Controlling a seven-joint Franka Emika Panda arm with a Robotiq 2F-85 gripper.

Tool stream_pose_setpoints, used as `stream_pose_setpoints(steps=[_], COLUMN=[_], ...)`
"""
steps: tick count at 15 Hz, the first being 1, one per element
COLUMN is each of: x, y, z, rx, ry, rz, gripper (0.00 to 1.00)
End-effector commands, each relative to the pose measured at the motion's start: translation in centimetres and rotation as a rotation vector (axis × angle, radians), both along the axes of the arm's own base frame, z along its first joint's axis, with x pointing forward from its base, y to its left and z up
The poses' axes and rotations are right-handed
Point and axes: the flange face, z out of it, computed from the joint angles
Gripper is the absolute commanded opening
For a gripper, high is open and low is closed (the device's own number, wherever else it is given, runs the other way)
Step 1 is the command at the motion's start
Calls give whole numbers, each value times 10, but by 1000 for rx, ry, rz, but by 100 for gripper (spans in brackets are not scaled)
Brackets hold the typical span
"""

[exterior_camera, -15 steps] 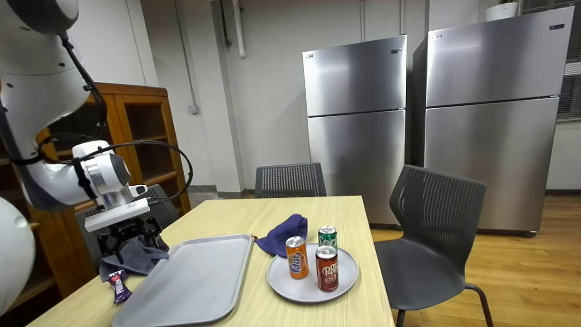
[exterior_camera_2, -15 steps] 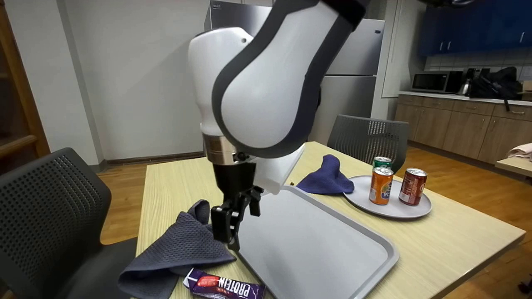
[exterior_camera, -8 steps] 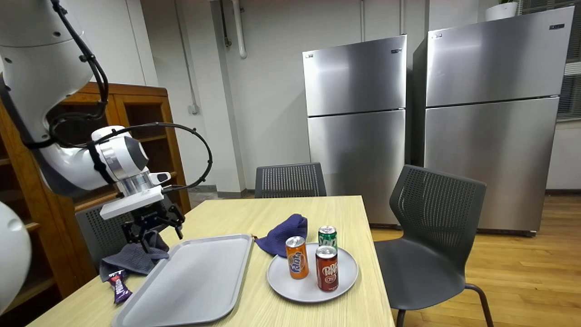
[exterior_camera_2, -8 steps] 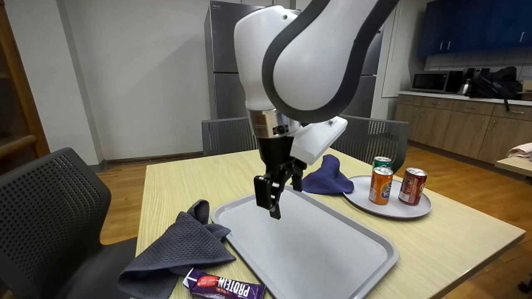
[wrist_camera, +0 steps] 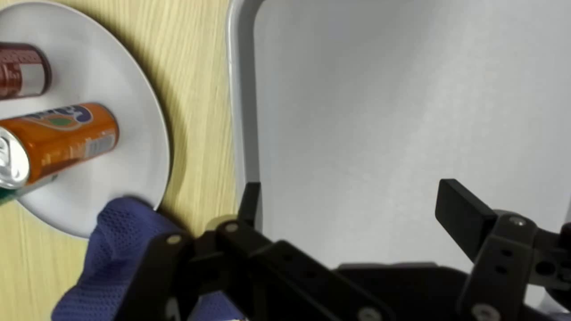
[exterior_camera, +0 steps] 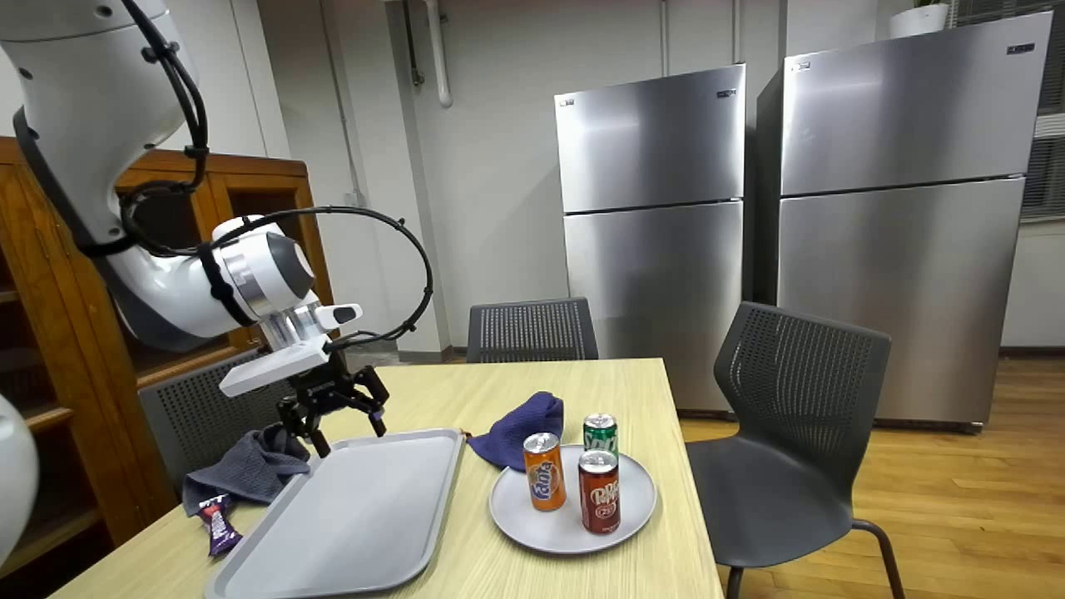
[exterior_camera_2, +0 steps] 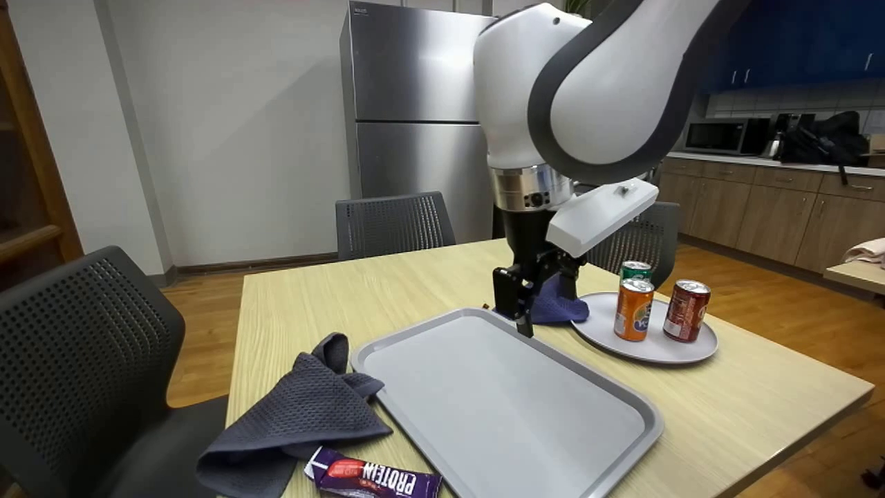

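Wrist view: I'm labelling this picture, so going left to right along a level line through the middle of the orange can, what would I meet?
Orange can → right side of the gray plate under it → strip of pale table → gray tray, running to the picture's right edge.

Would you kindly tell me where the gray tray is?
In an exterior view, the gray tray lies on the table near the open tool, with the dark gray cloth on its left and the round plate on its right.
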Motion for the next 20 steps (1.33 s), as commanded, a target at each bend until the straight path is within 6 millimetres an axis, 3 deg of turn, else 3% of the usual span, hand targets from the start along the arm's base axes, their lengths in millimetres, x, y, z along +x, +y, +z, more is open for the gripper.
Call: stream_pose_setpoints(steps=[1, 3, 4, 12, 15, 20], x=[-10, -13, -2, -3, 8, 29], y=[-37, -51, -40, -54, -78, -133], z=[9, 10, 1, 4, 8, 15], rx=[-21, -46, -23, -26, 24, 75], ry=[-22, -55, -11, -22, -14, -30], rz=[-119, -86, -85, -99, -229, -451], gripper=[100, 100, 100, 100, 100, 100])
